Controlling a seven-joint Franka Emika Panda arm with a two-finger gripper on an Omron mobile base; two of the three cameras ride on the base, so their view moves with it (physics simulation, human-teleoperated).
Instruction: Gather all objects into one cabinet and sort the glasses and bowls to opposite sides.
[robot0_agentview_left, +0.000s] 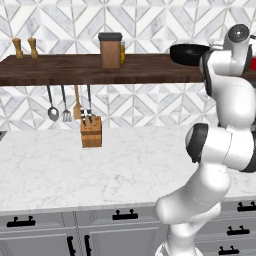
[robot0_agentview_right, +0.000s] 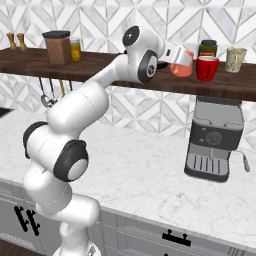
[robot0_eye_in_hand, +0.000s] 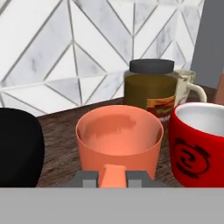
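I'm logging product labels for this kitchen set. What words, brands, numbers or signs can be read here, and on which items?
No legible text anywhere.
Red mug: a black swirl emblem, no letters.
Dark-lidded jar: a printed label with a picture, too blurred to read.
Cream mug: faint pattern, too small to read.
Coffee machine: a round dial, no readable markings.

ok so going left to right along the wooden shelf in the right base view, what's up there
two small wooden shakers → brown canister with dark lid → small amber jar → orange cup in the gripper → red mug → pale mug
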